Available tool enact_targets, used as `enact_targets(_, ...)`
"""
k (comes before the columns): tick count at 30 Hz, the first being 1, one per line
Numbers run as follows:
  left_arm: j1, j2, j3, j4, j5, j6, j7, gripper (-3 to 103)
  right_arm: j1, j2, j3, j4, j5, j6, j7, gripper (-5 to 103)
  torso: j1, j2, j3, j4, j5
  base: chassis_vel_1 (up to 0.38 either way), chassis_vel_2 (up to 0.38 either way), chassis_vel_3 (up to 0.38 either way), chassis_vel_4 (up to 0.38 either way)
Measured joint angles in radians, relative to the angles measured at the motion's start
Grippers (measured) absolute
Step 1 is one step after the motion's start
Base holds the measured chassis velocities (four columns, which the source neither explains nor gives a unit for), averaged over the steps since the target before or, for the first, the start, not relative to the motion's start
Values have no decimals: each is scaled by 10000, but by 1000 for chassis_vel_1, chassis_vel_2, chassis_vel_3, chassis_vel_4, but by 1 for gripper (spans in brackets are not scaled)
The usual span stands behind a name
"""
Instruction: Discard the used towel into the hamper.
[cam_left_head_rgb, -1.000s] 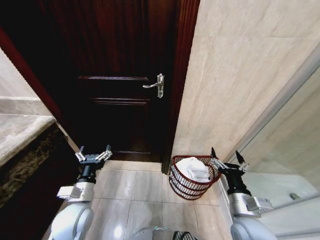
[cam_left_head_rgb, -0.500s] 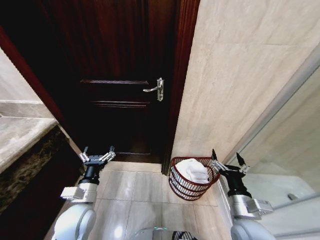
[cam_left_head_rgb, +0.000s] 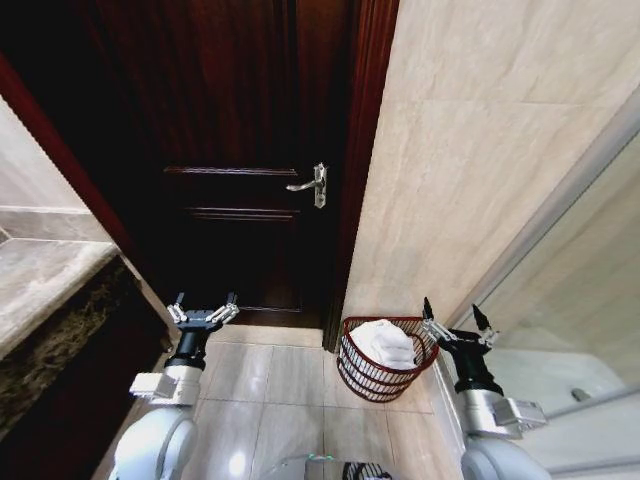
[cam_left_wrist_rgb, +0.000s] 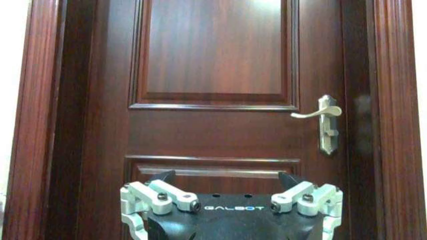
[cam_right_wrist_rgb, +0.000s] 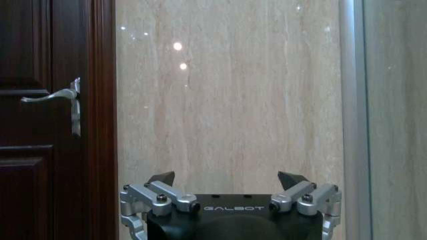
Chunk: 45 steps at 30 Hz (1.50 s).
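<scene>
Since a second ago the whole head view has shifted: the door handle (cam_left_head_rgb: 311, 186) sits lower in frame and the hamper (cam_left_head_rgb: 385, 358) slightly lower, so the camera moved, not the things. The hamper stands on the floor tiles (cam_left_head_rgb: 280, 375) against the wall (cam_left_head_rgb: 470, 150) beside the door, a white towel (cam_left_head_rgb: 383, 342) inside. Both grippers, left (cam_left_head_rgb: 203, 315) and right (cam_left_head_rgb: 455, 322), hang spread and empty, the right just beside the hamper's rim.

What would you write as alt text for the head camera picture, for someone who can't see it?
A white towel lies in a dark red wire hamper on the tiled floor, at the foot of a beige wall beside a dark wooden door. The right pincer is open next to the hamper's rim, and the left pincer is open and empty before the door.
</scene>
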Motion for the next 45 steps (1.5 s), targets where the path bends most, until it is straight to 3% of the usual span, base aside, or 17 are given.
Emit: enact_targets(45, -10, -107, 57, 68, 15, -58, 52, 100, 105, 0, -34, 62, -101, -53, -15, 100, 956, 2175, 1220, 0, 0, 0, 0, 0, 0)
